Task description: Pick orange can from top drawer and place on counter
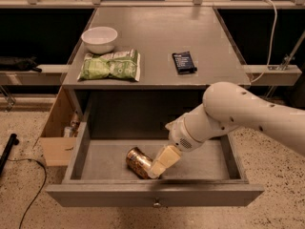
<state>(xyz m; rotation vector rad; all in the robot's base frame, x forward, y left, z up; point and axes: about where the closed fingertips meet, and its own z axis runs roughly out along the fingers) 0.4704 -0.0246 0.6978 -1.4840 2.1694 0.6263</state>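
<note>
Orange can (137,161) lies in the top drawer (95,195), touching the jaws.

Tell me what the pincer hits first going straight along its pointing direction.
The pincer points down-left at the orange can lying in the top drawer; that comes first, possibly touching already.

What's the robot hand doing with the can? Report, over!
Gripper down in the open top drawer, at the orange can. Can on its side on the drawer floor, not lifted. On the counter: bowl, green bag, dark packet.
</note>
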